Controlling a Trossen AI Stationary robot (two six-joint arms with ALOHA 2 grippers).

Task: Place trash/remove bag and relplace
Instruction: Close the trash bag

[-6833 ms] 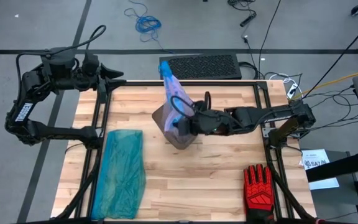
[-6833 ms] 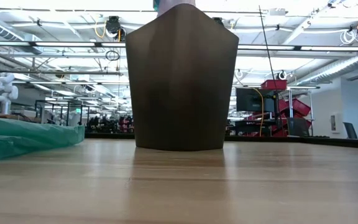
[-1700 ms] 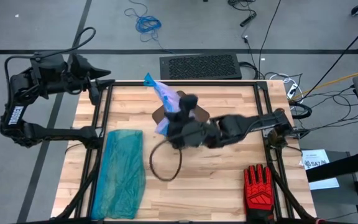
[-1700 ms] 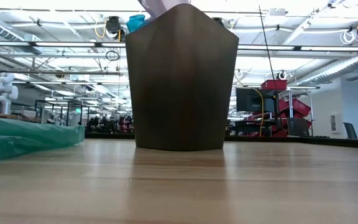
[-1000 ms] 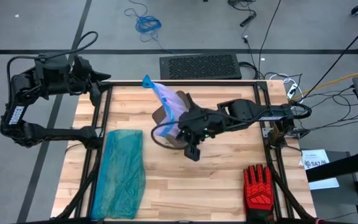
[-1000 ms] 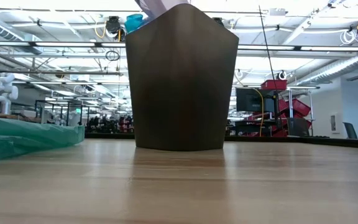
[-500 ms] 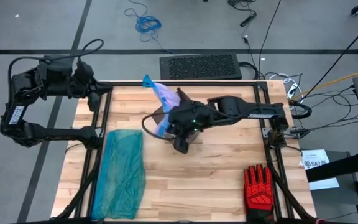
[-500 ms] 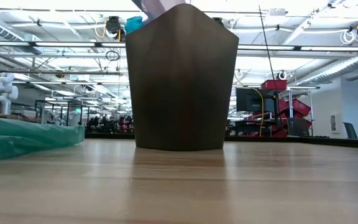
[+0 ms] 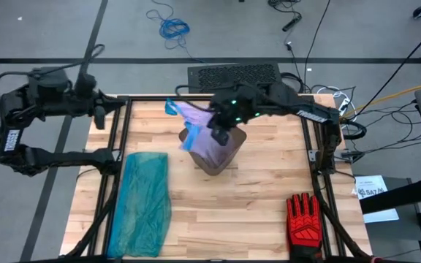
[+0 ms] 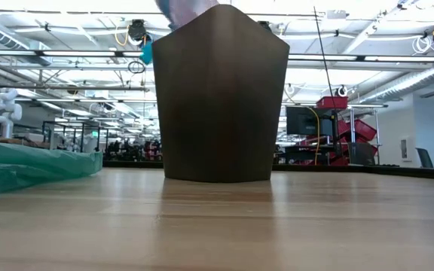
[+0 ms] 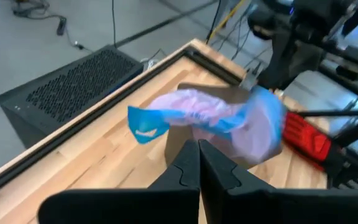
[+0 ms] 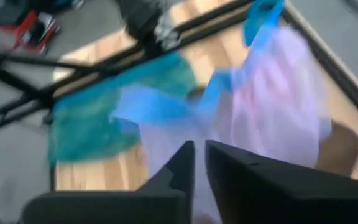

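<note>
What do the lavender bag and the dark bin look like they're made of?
The bag looks like thin translucent plastic film with a blue drawstring rim: it crumples and lets light through. The bin looks like matte dark-brown rigid plastic or board, with flat faceted sides and no shine; which one is unclear.

A pale wooden surface (image 9: pixel 262 212) of butcher-block planks sits inside a black metal frame (image 9: pixel 120 139). Near its middle, slightly toward twelve o'clock, stands a dark brown bin (image 9: pixel 221 159); from table height it shows as a wide, dark, upright shape (image 10: pixel 220 94). A teal-green plastic bag (image 9: pixel 143 203) lies flat toward eight o'clock, stretched along that edge. A red-and-black glove (image 9: pixel 303 219) lies toward four o'clock, near the corner, well apart from the bin.
</note>
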